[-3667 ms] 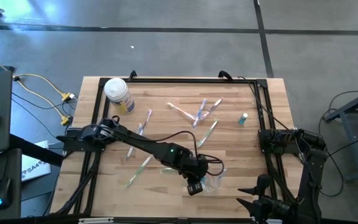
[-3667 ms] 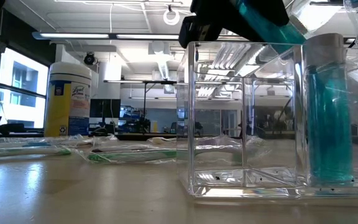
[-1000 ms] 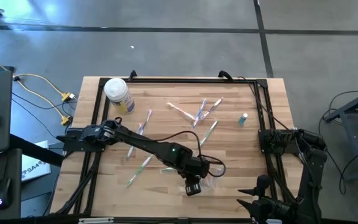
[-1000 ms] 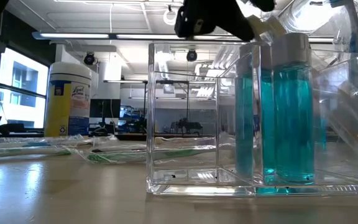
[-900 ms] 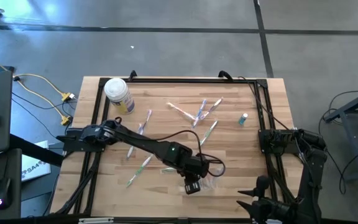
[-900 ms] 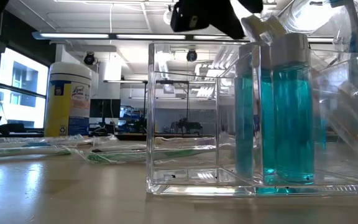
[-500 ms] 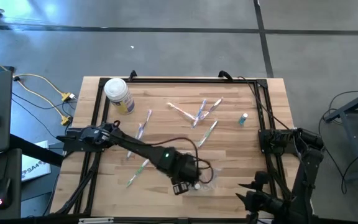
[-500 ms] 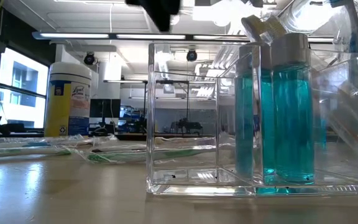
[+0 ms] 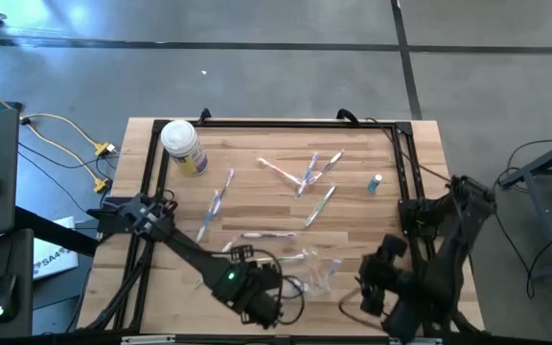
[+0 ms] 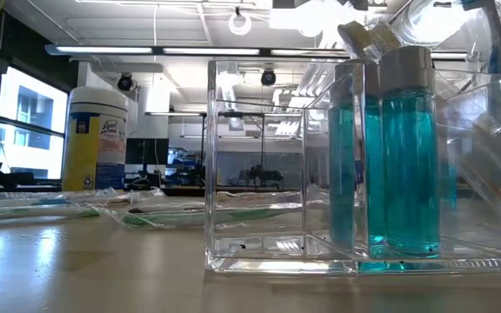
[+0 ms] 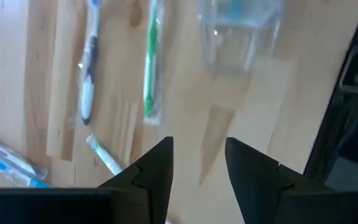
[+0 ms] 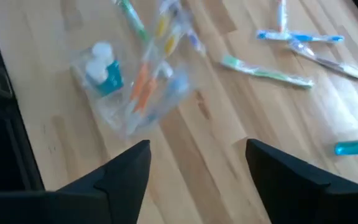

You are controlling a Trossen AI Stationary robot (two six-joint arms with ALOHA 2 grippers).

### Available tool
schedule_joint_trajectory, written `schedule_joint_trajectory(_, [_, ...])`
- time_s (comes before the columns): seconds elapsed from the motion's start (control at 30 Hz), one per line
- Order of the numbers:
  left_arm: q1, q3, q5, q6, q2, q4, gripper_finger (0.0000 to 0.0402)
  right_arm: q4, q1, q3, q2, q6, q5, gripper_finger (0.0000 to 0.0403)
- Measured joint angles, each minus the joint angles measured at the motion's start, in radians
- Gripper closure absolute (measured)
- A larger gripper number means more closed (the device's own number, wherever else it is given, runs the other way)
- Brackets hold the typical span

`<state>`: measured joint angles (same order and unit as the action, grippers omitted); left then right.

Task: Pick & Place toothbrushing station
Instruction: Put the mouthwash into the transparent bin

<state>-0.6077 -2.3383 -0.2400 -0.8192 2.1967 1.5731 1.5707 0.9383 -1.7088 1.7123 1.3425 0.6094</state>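
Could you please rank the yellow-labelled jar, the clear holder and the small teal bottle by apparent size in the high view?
1. Yellow-labelled jar
2. Clear holder, though its see-through edges are hard to trace
3. Small teal bottle

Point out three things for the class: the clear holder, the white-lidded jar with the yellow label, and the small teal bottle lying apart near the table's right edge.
clear holder point(image 10: 277, 165), low view, on its see-through front wall.
white-lidded jar point(image 9: 179, 137), high view, on its white lid.
small teal bottle point(image 9: 376, 182), high view, on its teal body.
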Motion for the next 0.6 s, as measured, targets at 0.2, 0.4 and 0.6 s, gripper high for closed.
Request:
schedule_joint_trajectory(0.2, [-0.074,0.0,-0.014,-0.001,0.0,-0.002,0.0258,0.0,-0.119,0.0,-0.15,-0.108,0.009,0.0188])
schedule_joint_trajectory(0.4, [-0.113,0.0,-0.055,-0.006,0.0,-0.002,0.0258,0.001,-0.272,0.0,-0.292,-0.245,0.013,0.0219])
schedule_joint_trajectory(0.6, [-0.121,0.0,-0.06,-0.014,0.0,-0.002,0.0258,0.002,-0.486,0.0,-0.379,-0.325,0.024,0.0208])
